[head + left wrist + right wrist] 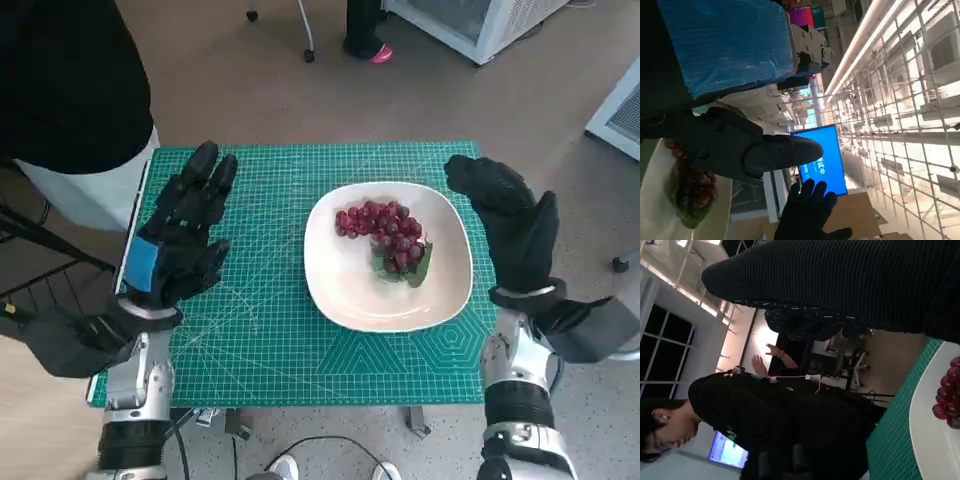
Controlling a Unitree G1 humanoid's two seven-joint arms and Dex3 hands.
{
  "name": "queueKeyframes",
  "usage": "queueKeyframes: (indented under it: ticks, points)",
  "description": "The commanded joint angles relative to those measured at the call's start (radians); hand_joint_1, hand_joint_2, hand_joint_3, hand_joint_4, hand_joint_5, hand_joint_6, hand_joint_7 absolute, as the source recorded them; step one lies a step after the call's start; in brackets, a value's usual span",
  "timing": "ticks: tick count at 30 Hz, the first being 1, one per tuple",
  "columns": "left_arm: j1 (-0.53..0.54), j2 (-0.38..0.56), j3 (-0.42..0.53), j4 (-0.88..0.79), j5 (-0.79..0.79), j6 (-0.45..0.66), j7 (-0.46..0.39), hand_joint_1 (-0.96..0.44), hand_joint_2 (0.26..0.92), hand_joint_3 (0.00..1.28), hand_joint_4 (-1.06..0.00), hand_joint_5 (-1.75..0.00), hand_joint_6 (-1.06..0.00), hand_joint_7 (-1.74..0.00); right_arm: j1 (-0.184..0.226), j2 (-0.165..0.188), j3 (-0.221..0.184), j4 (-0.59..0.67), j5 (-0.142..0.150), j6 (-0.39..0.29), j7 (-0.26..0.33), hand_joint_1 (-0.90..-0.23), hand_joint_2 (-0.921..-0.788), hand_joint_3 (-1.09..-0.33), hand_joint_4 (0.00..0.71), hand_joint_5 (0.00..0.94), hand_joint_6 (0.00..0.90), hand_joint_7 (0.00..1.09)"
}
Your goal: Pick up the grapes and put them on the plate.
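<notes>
grapes already on the plate, both hands standing off to the sides

the green cutting mat (pixel 270 330) covers the small table, and near its middle, a little toward the robot's right, sits the white plate (pixel 345 290). the grapes (pixel 385 230) lie inside the plate, in its far half, a dark red bunch on green leaves; the bunch's long axis runs from the plate's far left down toward the leaves at its near right. judged from this, the placing looks done, and what remains is only to keep clear of the plate.

the relation that matters: the grapes lie between the two hands, to the right of the left hand (pixel 180 235) and to the left of the right hand (pixel 510 225). the right hand is the nearer, hovering just beside the plate's right rim; the left hand is well apart, over the mat's left edge.

both hands hold nothing. the left hand's fingers are stretched forward and parted, its blue-taped back up. the right hand, in its knitted glove, is held on edge with the fingers extended away from the robot and slightly apart; it does not touch the mat. neither touches the plate or the fruit.

a person in black stands at the table's far left corner.
</notes>
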Motion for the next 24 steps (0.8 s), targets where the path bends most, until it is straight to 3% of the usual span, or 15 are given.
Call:
queueKeyframes:
  ticks: [1,24]
  points:
    - [0.021,-0.005,-0.001,0.0,-0.005,-0.006,-0.002,-0.57,0.921,0.43,-0.13,-0.02,-0.19,0.0,0.012,0.0,-0.004,0.006,-0.004,0.009,-0.005,-0.537,-0.921,-0.562,0.391,0.002,0.477,0.0]
    - [0.066,-0.002,0.001,-0.035,-0.015,0.012,0.016,-0.58,0.921,0.42,-0.13,-0.01,-0.2,0.0,0.008,0.003,-0.001,0.005,-0.005,0.018,-0.006,-0.542,-0.921,-0.558,0.396,0.002,0.479,0.0]
